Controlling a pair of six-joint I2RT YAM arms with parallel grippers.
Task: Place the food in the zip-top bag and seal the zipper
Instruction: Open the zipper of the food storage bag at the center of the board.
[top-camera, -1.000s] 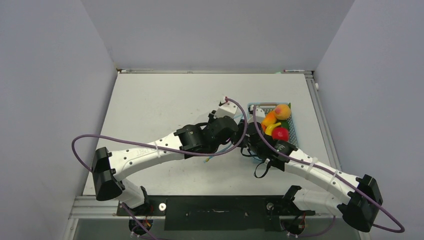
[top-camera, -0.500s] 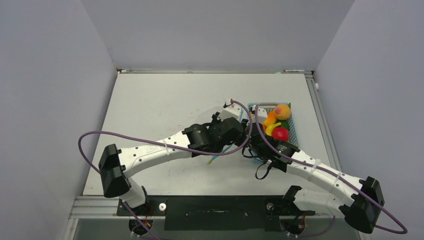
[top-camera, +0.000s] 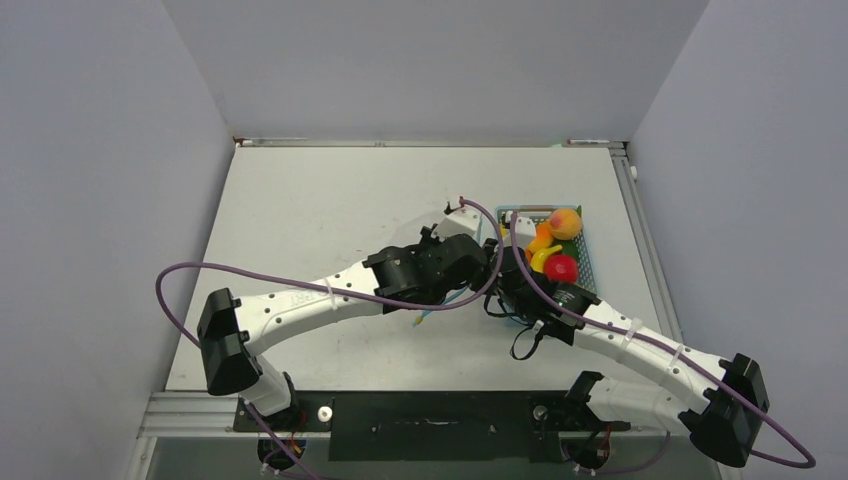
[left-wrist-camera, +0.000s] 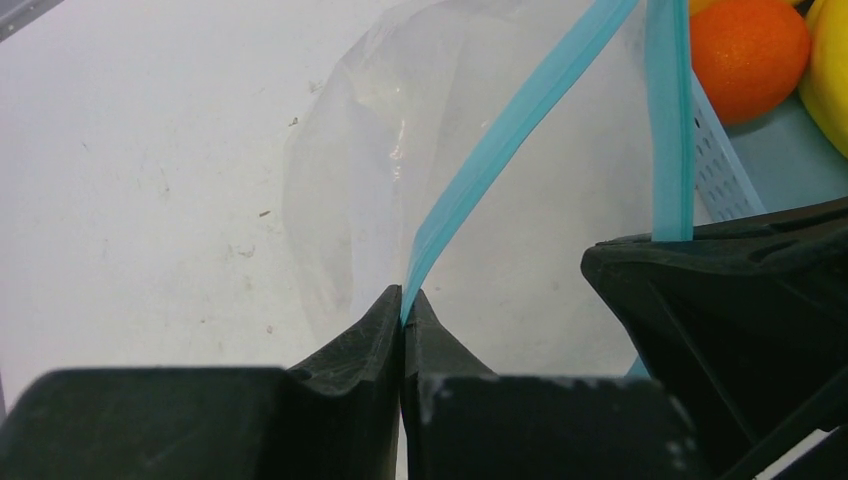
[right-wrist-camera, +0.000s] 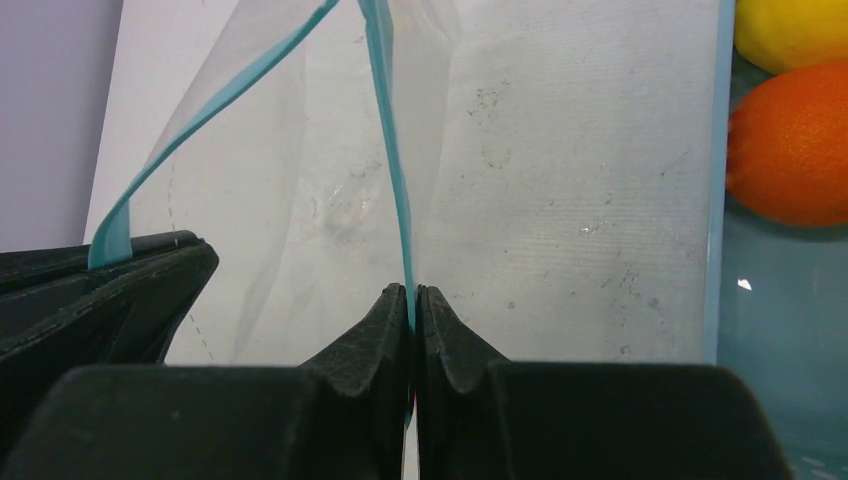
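The clear zip-top bag (left-wrist-camera: 360, 170) hangs over the white table with its mouth pulled apart. My left gripper (left-wrist-camera: 404, 292) is shut on one light blue zipper (left-wrist-camera: 500, 140) strip. The right gripper (right-wrist-camera: 412, 290) is shut on the other zipper (right-wrist-camera: 390, 150) strip. From above, both grippers meet just left of the basket, with the left gripper (top-camera: 482, 258) close beside the right gripper (top-camera: 503, 268). The food lies in the light blue basket (top-camera: 591, 264): an orange round (left-wrist-camera: 748, 50), a yellow piece (right-wrist-camera: 790, 30), a red one (top-camera: 561, 266) and a peach-coloured one (top-camera: 565, 222). I see no food inside the bag.
The basket's perforated wall (left-wrist-camera: 720, 170) stands right next to the bag's mouth. Purple cables (top-camera: 300, 285) loop from both arms over the table. Grey walls close the table in at the back and both sides.
My left gripper has closed onto the zipper strip. The left arm swung a little right toward the basket, then held. The right gripper stayed shut on its strip.
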